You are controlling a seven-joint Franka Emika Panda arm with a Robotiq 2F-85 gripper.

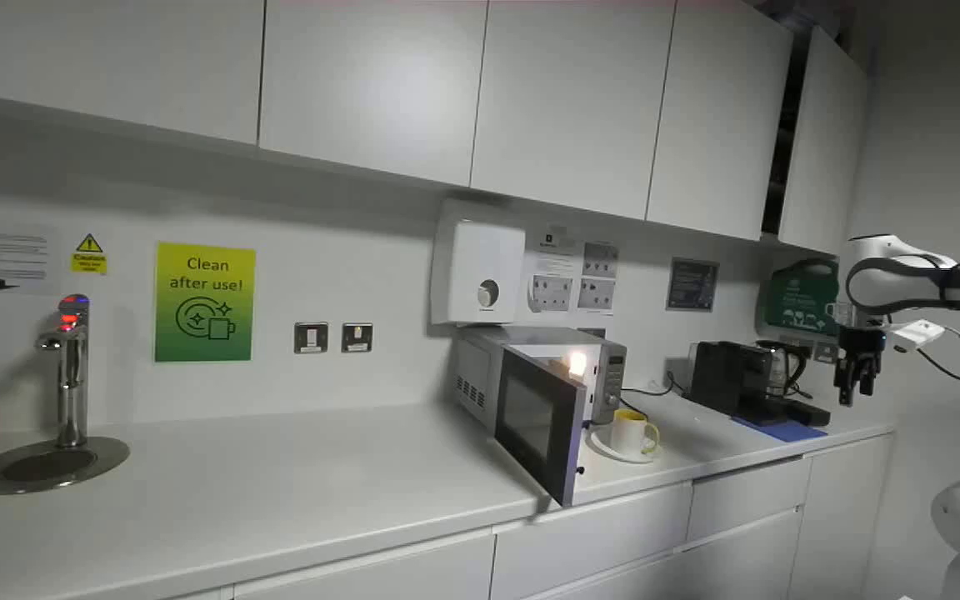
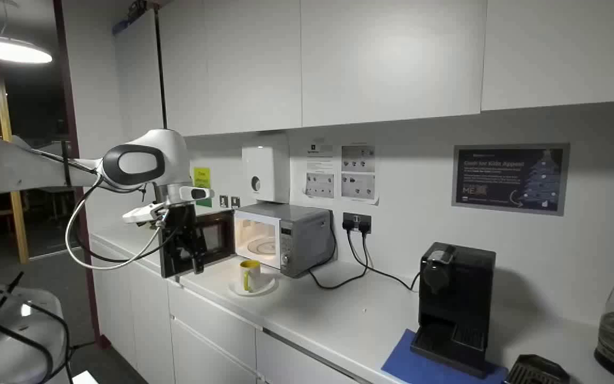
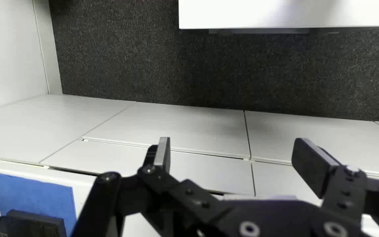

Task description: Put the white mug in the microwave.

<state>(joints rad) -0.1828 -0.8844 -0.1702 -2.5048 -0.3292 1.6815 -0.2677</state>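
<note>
Wrist view shows the gripper (image 3: 232, 154) with its 2 jaws parted and nothing between them, while the white mug (image 2: 249, 277) stands upright on a plate (image 2: 268, 285) just outside the microwave (image 2: 284, 240), so an off-centre grip could tip the mug, and a wide swing could clip the door (image 1: 537, 423) jutting out close by.

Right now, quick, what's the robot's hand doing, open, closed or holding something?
Hand: open wide, holding nothing.
</note>
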